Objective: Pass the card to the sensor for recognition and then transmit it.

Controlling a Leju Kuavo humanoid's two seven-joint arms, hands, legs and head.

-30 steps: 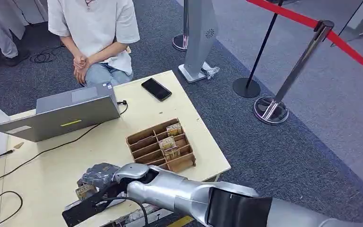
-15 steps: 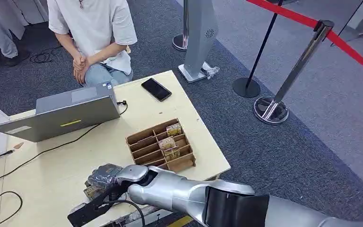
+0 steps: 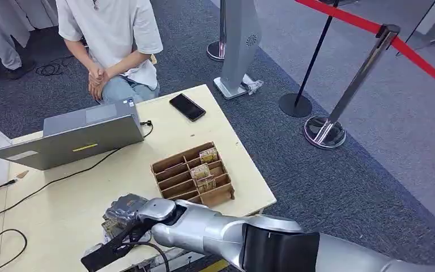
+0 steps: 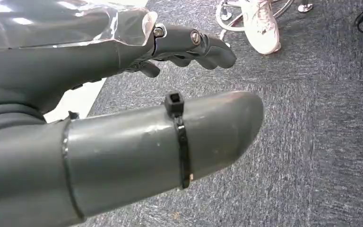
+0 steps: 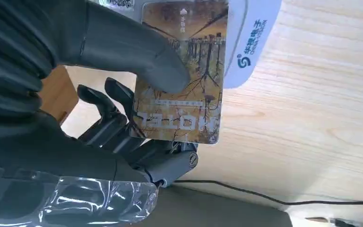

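**Right hand holds the card over the sensor**

The right hand pinches the card between thumb and fingers, flat above the pale wood counter. The far end of the card overlaps a white sensor lying on the counter. In the head view the right hand sits at the counter's near edge, the silver arm reaching in from the right.

The left hand hangs over grey carpet, fingers open and extended, holding nothing.

On the counter stand a slotted cardboard tray with more cards, a grey laptop, a black phone and black cables. A person in a white shirt sits behind it. Beyond are stanchions with a red belt.

The wrist view shows the card's face: a brown tree scene, with "HOTEL" seen upside down. The sensor bears blue Chinese characters I cannot read.
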